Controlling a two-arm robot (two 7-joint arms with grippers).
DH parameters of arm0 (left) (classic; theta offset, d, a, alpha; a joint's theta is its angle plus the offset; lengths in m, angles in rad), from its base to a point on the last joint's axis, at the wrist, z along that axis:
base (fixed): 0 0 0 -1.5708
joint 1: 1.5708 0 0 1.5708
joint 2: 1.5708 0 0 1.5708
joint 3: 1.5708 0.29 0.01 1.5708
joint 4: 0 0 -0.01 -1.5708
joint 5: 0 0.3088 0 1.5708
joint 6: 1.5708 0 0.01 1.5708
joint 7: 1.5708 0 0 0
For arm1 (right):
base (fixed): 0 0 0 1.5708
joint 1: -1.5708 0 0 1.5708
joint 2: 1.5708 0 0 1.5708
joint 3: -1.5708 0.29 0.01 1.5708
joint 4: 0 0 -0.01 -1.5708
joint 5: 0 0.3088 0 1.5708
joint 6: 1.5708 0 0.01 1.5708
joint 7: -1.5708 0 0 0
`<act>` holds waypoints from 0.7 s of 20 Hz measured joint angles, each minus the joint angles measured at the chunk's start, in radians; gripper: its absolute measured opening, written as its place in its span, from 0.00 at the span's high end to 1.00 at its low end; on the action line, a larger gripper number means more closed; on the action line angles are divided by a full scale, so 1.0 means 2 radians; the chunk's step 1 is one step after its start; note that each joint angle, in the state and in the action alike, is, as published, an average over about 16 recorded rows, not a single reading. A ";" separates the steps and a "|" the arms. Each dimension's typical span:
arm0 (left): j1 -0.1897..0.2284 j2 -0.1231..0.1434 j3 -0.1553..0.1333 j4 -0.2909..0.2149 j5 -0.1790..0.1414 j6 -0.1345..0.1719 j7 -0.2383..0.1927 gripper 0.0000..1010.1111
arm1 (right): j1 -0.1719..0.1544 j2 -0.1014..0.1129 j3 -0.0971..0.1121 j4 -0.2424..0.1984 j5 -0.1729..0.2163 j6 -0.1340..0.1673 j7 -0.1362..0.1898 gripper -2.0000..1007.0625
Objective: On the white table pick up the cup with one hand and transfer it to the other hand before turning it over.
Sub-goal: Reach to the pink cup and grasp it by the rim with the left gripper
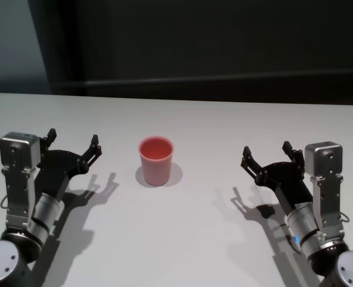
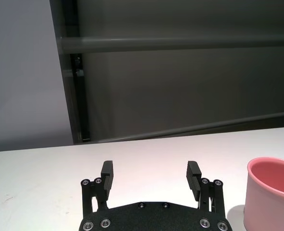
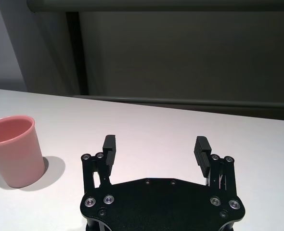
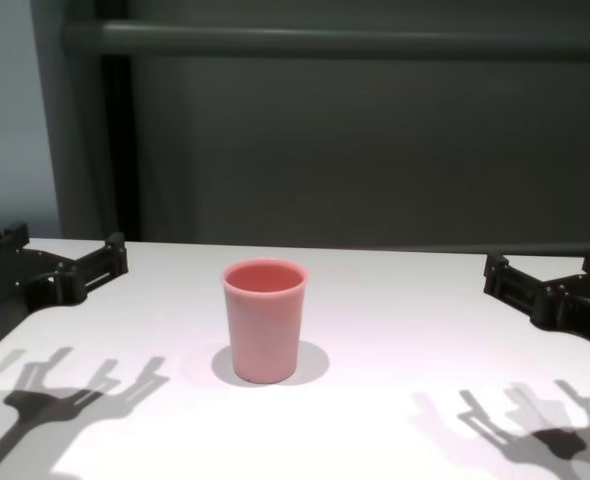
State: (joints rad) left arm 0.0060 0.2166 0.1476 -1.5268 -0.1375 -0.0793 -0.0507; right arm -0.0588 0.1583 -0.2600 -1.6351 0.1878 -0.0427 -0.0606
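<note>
Tools both wide open and empty, each hovering low over the table [image 1: 188, 239]. Left tool [image 1: 73, 143] sits with fingertips pointing forward and slightly inward; right tool [image 1: 265, 154] mirrors it on the far side.

Cup [image 1: 157, 161] stands upright on the table, mouth up, between the two tools and apart from both. From the left tool it lies off toward the robot's right and slightly ahead; from the right tool, off toward the robot's left. Long axis vertical, so a side grasp across the wall looks the natural approach.

Left tool appears somewhat nearer the cup in the head view, though the gap on either side is similar. Pick-up not yet begun; handover and flip both remain.
</note>
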 joint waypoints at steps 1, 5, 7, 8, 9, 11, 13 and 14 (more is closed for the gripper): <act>0.000 0.000 0.000 0.000 0.000 0.000 0.000 0.01 | 0.000 0.000 0.000 0.000 0.000 0.000 0.000 0.01; 0.000 0.000 0.000 0.000 0.000 0.000 0.000 0.01 | 0.000 0.000 0.000 0.000 0.000 0.000 0.000 0.01; 0.000 0.000 0.000 0.000 0.000 0.000 0.000 0.01 | 0.000 0.000 0.000 0.000 0.000 0.000 0.000 0.01; 0.000 0.000 0.000 0.000 0.000 0.000 0.000 0.01 | 0.000 0.000 0.000 0.000 0.000 0.000 0.000 0.01; 0.000 0.000 0.000 0.000 0.000 0.000 0.000 0.01 | 0.000 0.000 0.000 0.000 0.000 0.000 0.000 0.01; 0.000 0.000 0.000 0.000 0.000 0.000 0.000 0.01 | 0.000 0.000 0.000 0.000 0.000 0.000 0.000 0.01; 0.000 0.000 0.000 0.000 0.000 0.000 0.000 0.01 | 0.000 0.000 0.000 0.000 0.000 0.000 0.000 0.01; 0.000 0.000 0.000 0.000 0.000 0.000 0.000 0.01 | 0.000 0.000 0.000 0.000 0.000 0.000 0.000 0.01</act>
State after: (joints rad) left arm 0.0060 0.2166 0.1476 -1.5267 -0.1375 -0.0793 -0.0507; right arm -0.0588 0.1583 -0.2600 -1.6351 0.1878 -0.0427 -0.0606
